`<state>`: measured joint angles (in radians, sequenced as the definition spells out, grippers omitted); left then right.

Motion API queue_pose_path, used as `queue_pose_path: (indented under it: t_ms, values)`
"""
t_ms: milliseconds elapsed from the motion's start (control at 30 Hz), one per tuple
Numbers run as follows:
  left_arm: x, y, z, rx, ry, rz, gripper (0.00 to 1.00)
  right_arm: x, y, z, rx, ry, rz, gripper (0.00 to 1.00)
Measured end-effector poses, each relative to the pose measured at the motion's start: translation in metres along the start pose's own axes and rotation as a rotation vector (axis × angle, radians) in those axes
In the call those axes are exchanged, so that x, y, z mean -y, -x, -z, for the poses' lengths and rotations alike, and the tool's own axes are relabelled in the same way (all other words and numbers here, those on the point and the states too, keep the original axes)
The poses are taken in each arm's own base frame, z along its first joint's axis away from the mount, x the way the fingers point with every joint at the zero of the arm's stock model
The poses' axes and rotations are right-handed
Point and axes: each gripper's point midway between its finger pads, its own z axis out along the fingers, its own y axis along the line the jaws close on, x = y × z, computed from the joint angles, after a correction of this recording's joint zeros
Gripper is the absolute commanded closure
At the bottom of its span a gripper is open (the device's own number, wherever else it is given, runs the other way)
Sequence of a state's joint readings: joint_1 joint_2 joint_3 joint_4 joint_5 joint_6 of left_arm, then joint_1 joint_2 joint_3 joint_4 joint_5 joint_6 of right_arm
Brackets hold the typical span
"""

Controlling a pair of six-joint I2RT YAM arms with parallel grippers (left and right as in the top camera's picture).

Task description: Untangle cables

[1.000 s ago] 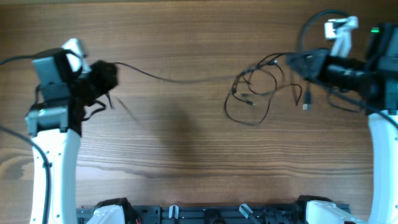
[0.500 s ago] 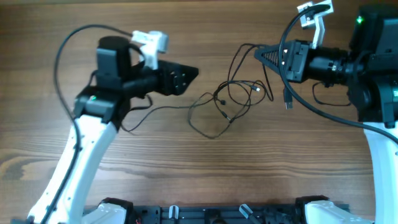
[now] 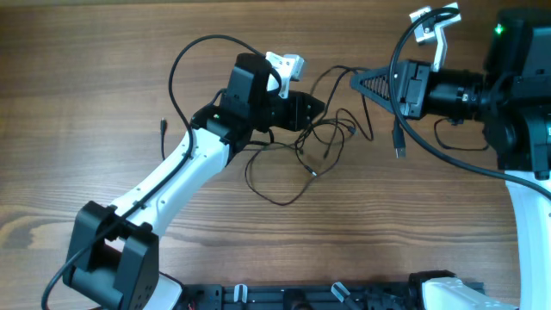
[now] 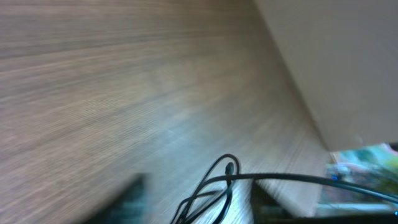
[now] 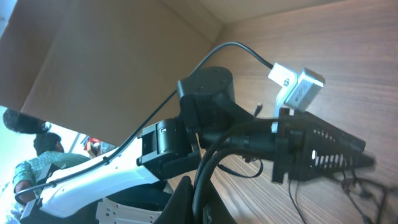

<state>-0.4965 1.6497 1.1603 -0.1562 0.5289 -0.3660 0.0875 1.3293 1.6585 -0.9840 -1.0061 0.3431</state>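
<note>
The cables (image 3: 320,131) are thin black wires in a loose tangle at the table's middle, with a loop (image 3: 277,188) trailing toward the front and a plug (image 3: 399,143) hanging below my right gripper. My left gripper (image 3: 308,110) reaches into the tangle's left side. In the blurred left wrist view its fingers (image 4: 199,208) look apart with cable strands (image 4: 221,180) between them. My right gripper (image 3: 360,81) points left at the tangle's upper right and is shut on a black cable (image 5: 202,180). The right wrist view shows the left gripper (image 5: 333,152) and strands (image 5: 348,186).
A small loose plug end (image 3: 164,127) lies on the wooden table (image 3: 103,69) left of the left arm. Thicker black robot cables arc over the left arm (image 3: 185,60) and around the right arm (image 3: 396,52). A pale wall (image 4: 336,56) borders the table.
My left arm swung from the far left to the tangle. The strand it held taut now lies slack in a loop. The tangle shifted left and the right gripper moved slightly left.
</note>
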Motion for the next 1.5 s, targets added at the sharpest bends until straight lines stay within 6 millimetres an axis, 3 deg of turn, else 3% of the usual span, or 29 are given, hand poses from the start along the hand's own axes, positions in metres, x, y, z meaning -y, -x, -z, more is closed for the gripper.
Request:
queue_pose_path:
  t_ms: [67, 133, 167, 200, 233, 267, 333, 400, 433, 500, 567, 733, 833, 933, 1133, 1333, 1433, 1500]
  values:
    - [-0.025, 0.003, 0.001, 0.034, 0.137, 0.055, 0.96, 0.017, -0.007, 0.001, -0.01, -0.093, -0.072, 0.86]
    - [-0.052, 0.002, 0.013, 0.053, 0.291, 0.122, 0.96, 0.045, -0.014, 0.006, -0.001, -0.257, -0.159, 0.7]
    - [-0.065, 0.0, 0.026, 0.056, 0.373, 0.152, 0.96, 0.065, -0.018, 0.012, 0.014, -0.377, -0.216, 0.49]
    - [-0.07, 0.005, 0.041, 0.081, 0.428, 0.16, 0.96, 0.083, -0.019, 0.019, 0.033, -0.48, -0.241, 0.21]
    - [-0.068, 0.015, 0.058, 0.113, 0.463, 0.159, 0.96, 0.096, -0.018, 0.025, 0.054, -0.556, -0.263, 0.05]
    - [-0.057, 0.035, 0.083, 0.181, 0.482, 0.147, 0.96, 0.112, -0.017, 0.031, 0.071, -0.641, -0.278, 0.0]
    - [-0.021, 0.074, 0.129, 0.324, 0.454, 0.104, 0.96, 0.132, -0.015, 0.032, 0.067, -0.72, -0.285, 0.0]
    - [0.04, 0.109, 0.194, 0.501, 0.356, 0.039, 0.96, 0.151, -0.014, 0.022, 0.014, -0.738, -0.26, 0.0]
    - [0.065, 0.116, 0.22, 0.565, 0.307, 0.012, 0.96, 0.153, -0.013, 0.013, -0.016, -0.704, -0.225, 0.0]
    - [0.099, 0.121, 0.257, 0.644, 0.233, -0.03, 0.96, 0.142, -0.007, -0.004, -0.045, -0.578, -0.115, 0.0]
    - [0.113, 0.121, 0.272, 0.673, 0.199, -0.048, 0.96, 0.12, 0.003, -0.013, -0.042, -0.447, 0.01, 0.0]
    - [0.129, 0.129, 0.286, 0.721, 0.147, -0.053, 0.96, 0.044, 0.0, -0.021, -0.046, -0.153, 0.303, 0.0]
    - [0.145, 0.138, 0.303, 0.783, 0.106, -0.069, 0.96, 0.019, -0.014, -0.032, -0.082, -0.082, 0.368, 0.0]
    - [0.148, 0.146, 0.317, 0.837, 0.1, -0.067, 0.96, 0.033, -0.024, -0.046, -0.134, -0.169, 0.286, 0.0]
    - [0.127, 0.168, 0.352, 0.983, 0.135, 0.019, 0.96, 0.08, -0.042, -0.087, -0.262, -0.273, 0.144, 0.01]
    - [0.139, 0.186, 0.382, 1.118, 0.079, 0.0, 0.96, 0.122, -0.068, -0.138, -0.402, -0.284, 0.017, 0.02]
    - [0.143, 0.188, 0.387, 1.137, 0.063, -0.007, 0.97, 0.128, -0.078, -0.161, -0.439, -0.253, -0.015, 0.02]
    - [0.144, 0.188, 0.387, 1.14, 0.06, -0.007, 0.96, 0.119, -0.08, -0.172, -0.441, -0.211, -0.012, 0.03]
